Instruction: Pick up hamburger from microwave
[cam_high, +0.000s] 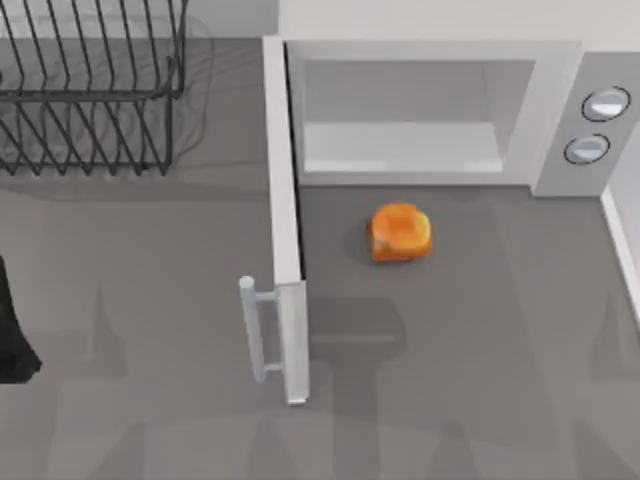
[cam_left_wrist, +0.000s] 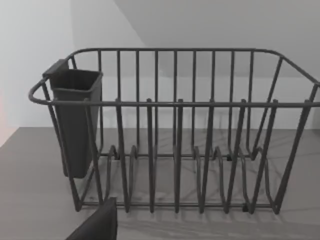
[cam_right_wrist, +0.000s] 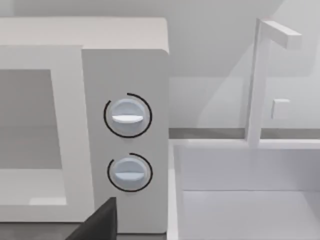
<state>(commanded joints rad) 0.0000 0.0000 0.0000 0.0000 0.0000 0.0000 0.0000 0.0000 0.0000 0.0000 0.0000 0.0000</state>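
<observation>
The hamburger (cam_high: 400, 232), a small glossy orange bun, lies on the grey table just outside the microwave (cam_high: 560, 110), in front of its open cavity (cam_high: 400, 130). The cavity holds nothing. The microwave's door (cam_high: 285, 220) is swung wide open toward the table's front, its silver bar handle (cam_high: 252, 330) on the left side. Two round dials (cam_right_wrist: 127, 116) show close up in the right wrist view. A dark part of my left arm (cam_high: 12, 340) sits at the table's left edge, far from the hamburger. A dark piece of each gripper shows in the wrist views (cam_left_wrist: 97, 225) (cam_right_wrist: 97, 222).
A black wire rack (cam_high: 90, 90) stands at the back left, with a dark cup (cam_left_wrist: 75, 120) hung on one end. A white basin-like frame (cam_right_wrist: 250, 190) stands to the right of the microwave; its rim (cam_high: 622, 240) borders the table's right side.
</observation>
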